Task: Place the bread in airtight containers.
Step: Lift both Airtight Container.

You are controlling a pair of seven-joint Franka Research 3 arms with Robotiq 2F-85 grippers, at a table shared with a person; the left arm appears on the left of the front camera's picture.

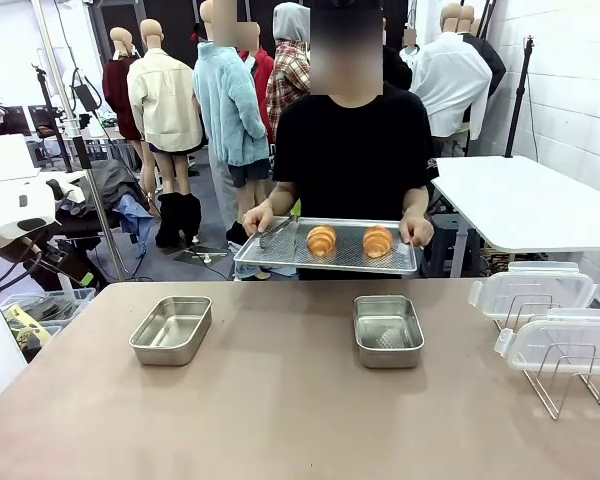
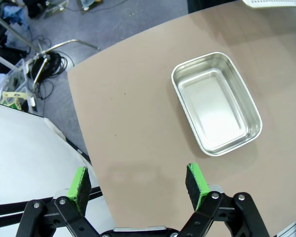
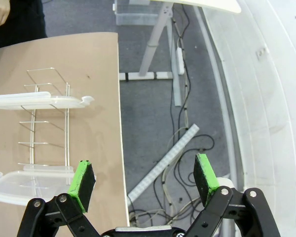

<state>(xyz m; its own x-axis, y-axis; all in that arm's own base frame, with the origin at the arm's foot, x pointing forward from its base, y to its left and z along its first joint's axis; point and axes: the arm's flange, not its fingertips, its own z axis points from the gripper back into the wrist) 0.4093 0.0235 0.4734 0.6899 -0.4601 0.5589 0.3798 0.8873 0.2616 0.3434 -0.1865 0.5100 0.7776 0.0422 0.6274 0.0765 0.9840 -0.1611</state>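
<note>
Left gripper [image 2: 138,183]: jaws spread, empty, hung over bare table [image 2: 138,123]; a tin [image 2: 216,106] sat at 1 o'clock, empty, polished steel with rounded corners. Right gripper [image 3: 144,180]: jaws spread, empty, straddled the table edge; wire rack [image 3: 47,123] and clear plastic lids [image 3: 39,101] at 10 o'clock. Croissants [image 1: 321,240]: two, golden and ridged, lay on a steel tray [image 1: 320,268] the person held at 12 o'clock. Nothing was packed yet; filling and lidding remained.

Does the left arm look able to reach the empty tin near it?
Probably yes: the left end effector hangs open over bare table, and the empty tin lies ahead with nothing between them.
</note>
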